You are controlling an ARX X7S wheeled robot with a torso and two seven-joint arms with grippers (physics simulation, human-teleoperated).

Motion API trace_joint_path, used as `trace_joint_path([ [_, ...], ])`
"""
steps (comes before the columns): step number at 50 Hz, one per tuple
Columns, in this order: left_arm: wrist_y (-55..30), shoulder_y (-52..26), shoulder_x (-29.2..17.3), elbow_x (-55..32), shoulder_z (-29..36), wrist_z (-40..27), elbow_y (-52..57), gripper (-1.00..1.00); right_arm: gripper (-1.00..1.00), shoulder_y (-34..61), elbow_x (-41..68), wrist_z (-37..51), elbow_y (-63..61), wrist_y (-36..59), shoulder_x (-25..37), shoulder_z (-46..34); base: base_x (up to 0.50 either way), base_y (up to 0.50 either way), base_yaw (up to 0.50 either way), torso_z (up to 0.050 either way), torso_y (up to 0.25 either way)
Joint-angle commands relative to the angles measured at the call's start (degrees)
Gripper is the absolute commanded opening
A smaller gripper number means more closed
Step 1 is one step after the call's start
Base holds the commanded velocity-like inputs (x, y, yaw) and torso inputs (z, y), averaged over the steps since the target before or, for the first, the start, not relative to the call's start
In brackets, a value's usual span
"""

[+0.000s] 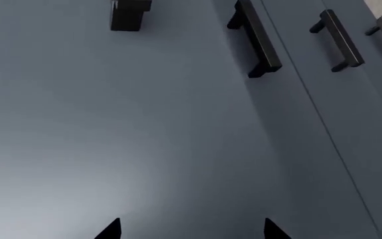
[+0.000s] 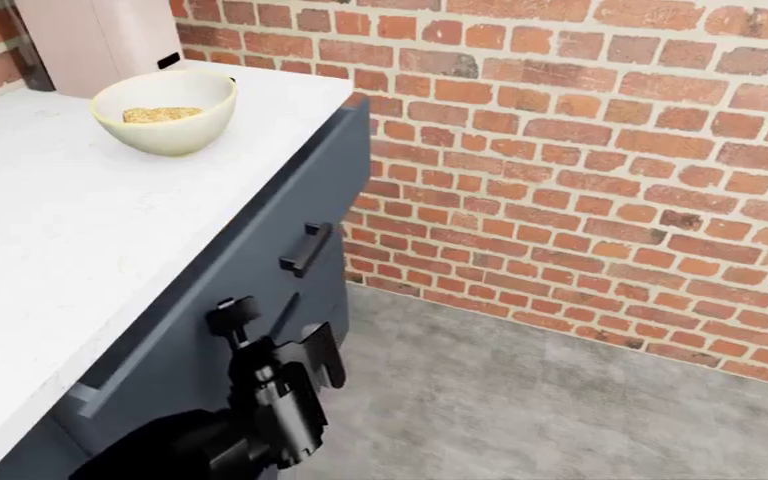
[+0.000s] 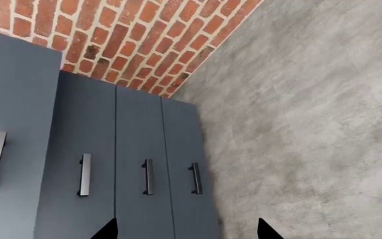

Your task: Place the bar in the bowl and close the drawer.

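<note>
In the head view, the bowl sits in the upper left of the frame on the white surface. The bar lies inside the bowl, and only its grainy tan top shows over the rim. Just behind the bowl stands a pale pink box-like thing, cut off by the top edge.

Under the white surface runs the blue-grey drawer, slanting from the upper middle down to the lower left. Its front sticks out a little at the lower left, so it looks not fully shut. Its black handle shows near the middle of the frame.

A black gripper sits at the bottom of the head view, just beside the drawer front and below the handle. Which arm it belongs to cannot be told from this view. A red brick wall fills the right side, and a grey floor lies below it.

In the left wrist view, the left gripper shows only two dark finger tips at the bottom edge, set wide apart with nothing between them. A blue-grey panel fills the frame, with black bar handles in the upper right.

In the right wrist view, the right gripper also shows two dark tips wide apart, holding nothing. The cabinet doors fill the left, with brick above and floor on the right.
</note>
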Motion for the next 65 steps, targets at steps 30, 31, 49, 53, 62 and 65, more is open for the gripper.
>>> trace_joint_path([
  [30, 1.5, -2.4, 0.0, 6.9, -0.2, -2.2, -12.9, 1.00, 1.00, -1.1, 0.0, -0.1, 0.0, -1.3, -0.9, 0.1, 0.00, 0.00, 0.00, 0.001, 0.002],
  [31, 1.5, -2.3, 0.0, 7.2, -0.1, -2.3, -13.0, 1.00, 1.00, -1.2, 0.0, -0.1, 0.0, -1.4, -0.9, 0.2, 0.00, 0.00, 0.00, 0.000, 0.000],
  [49, 1.1, -2.0, 0.0, 10.7, -2.8, -2.8, -14.9, 1.00, 1.00, -1.4, 0.0, 0.0, 0.0, -1.9, -1.4, 0.3, 0.00, 0.00, 0.00, 0.001, 0.002],
  [53, 0.7, -1.8, 0.0, 12.6, -4.5, -2.5, -14.9, 1.00, 1.00, -1.4, 0.0, 0.0, 0.0, -2.0, -1.4, 0.3, 0.00, 0.00, 0.00, 0.000, 0.003],
  [62, -0.4, -1.6, -0.1, 19.1, -11.1, -1.5, -14.9, 1.00, 1.00, -1.8, -0.1, -0.2, 0.0, -2.3, -1.6, 0.4, 0.00, 0.00, 0.00, 0.000, 0.002],
  [65, -0.6, -1.5, -0.3, 20.5, -12.5, -1.2, -14.9, 1.00, 1.00, -2.0, -0.1, -0.3, 0.0, -2.4, -1.6, 0.4, 0.00, 0.00, 0.00, 0.003, 0.000],
])
